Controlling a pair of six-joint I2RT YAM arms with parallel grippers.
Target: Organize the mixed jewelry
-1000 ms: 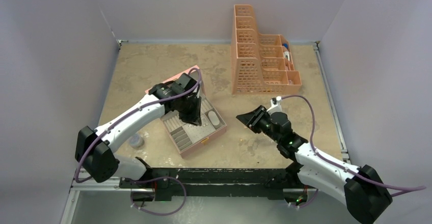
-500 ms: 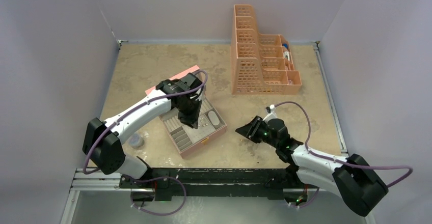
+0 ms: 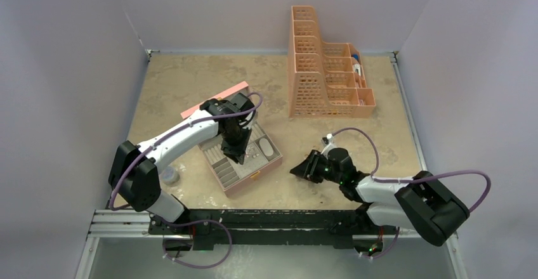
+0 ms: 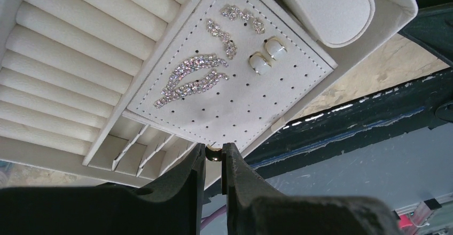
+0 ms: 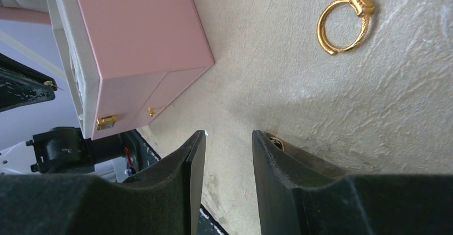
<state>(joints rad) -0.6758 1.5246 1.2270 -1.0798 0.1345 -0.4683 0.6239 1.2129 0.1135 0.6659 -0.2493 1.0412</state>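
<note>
Jewelry piece [image 4: 213, 150], small, gold, pinched between tips of left claw [image 4: 213, 156], just over near edge of perforated pad [image 4: 256, 101] in pink box [image 5: 133, 37]. Gold ring [image 5: 344, 24] on counter [image 5: 320, 117] ahead-right of right claw [image 5: 227, 139], jaws apart, empty. Left arm [image 3: 177, 133] bent over box, claw pointing down; right arm [image 3: 374, 187] low. Box left of right claw; open counter up to ring.
</note>
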